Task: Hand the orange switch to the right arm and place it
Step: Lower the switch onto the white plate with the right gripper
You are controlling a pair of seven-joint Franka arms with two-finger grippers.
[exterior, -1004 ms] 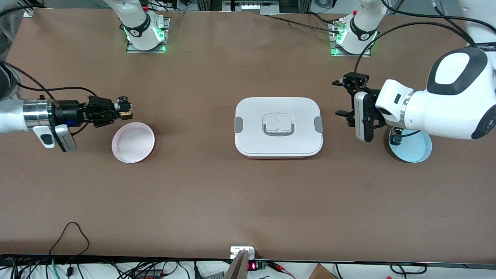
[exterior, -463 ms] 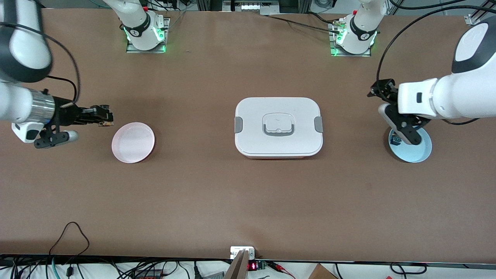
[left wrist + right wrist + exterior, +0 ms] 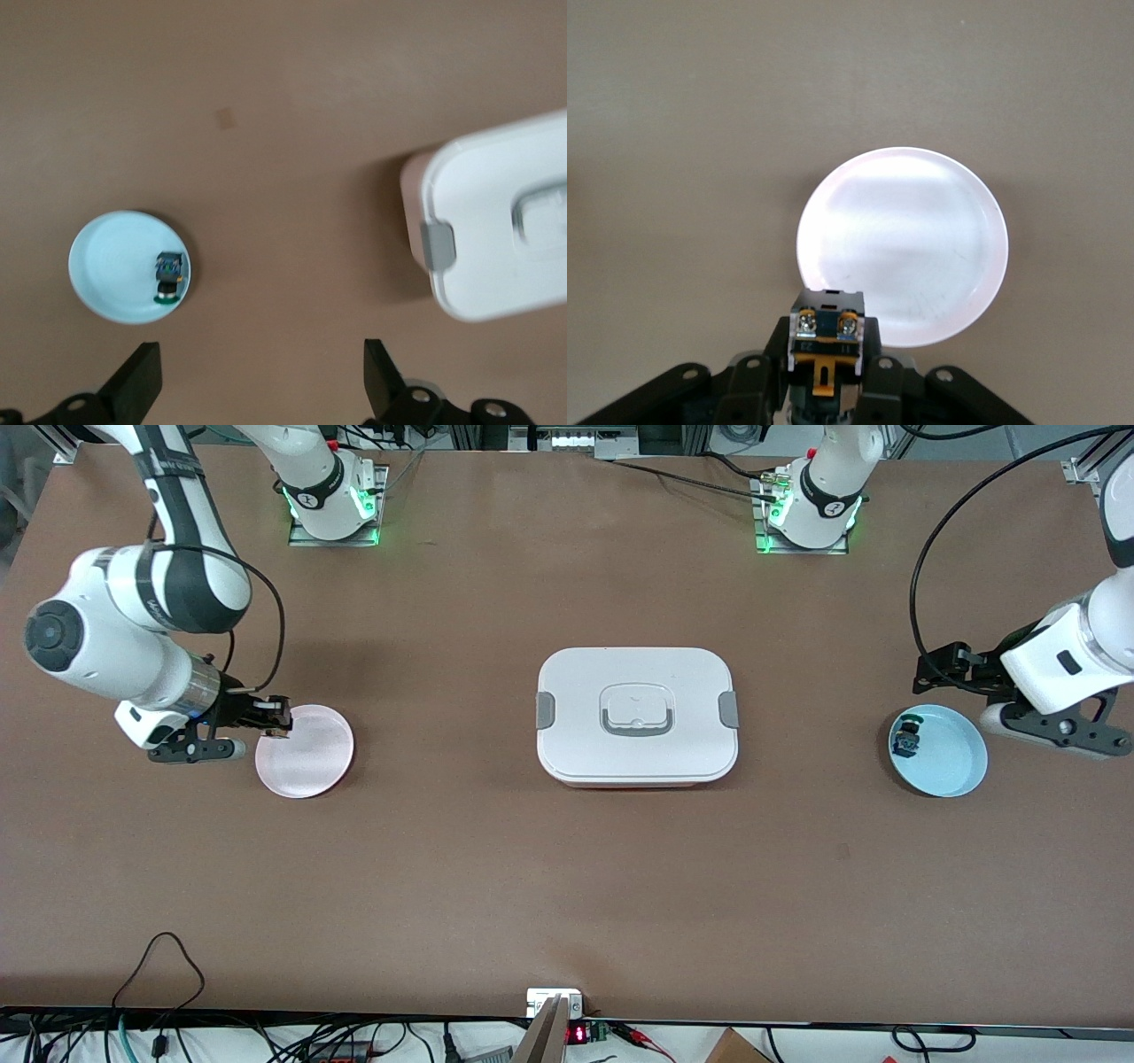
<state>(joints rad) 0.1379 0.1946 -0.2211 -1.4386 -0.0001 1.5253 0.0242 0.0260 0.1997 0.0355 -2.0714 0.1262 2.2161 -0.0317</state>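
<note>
My right gripper (image 3: 273,718) hangs over the rim of the pink plate (image 3: 310,757), on the side toward the right arm's end of the table. It is shut on the orange switch (image 3: 826,339), whose screw terminals point toward the plate (image 3: 908,239). My left gripper (image 3: 937,670) is open and holds nothing. It hovers high beside the light blue plate (image 3: 952,757). In the left wrist view its fingers (image 3: 138,383) stand wide apart over bare table.
A green-capped switch (image 3: 906,737) lies in the light blue plate (image 3: 111,261). A white lidded lunch box (image 3: 636,715) with grey clips sits mid-table, between the two plates. Both arm bases stand along the edge farthest from the front camera.
The right gripper has lowered with the orange switch and come to the pink plate's rim. The left arm has pulled back off the blue plate toward its own end of the table.
</note>
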